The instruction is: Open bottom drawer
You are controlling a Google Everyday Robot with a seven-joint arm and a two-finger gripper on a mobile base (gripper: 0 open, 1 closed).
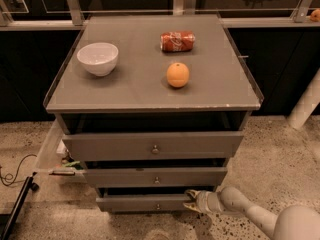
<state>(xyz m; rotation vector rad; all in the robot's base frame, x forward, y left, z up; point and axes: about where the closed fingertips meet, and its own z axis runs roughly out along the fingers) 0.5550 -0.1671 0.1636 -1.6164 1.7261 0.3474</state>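
Low down, the bottom drawer [135, 203], with the pincer [191, 201] at its right end!
Up on the counter [130, 84]: white bowl [97, 58] at left, then an orange [178, 75] with a red can [177, 41] on its side behind it. Below, the lowest of three grey fronts has a small knob [158, 206] at centre. The pincer is against its right edge; it is partly spread.

Glossy claw [191, 200] at matt bottom drawer [135, 203]
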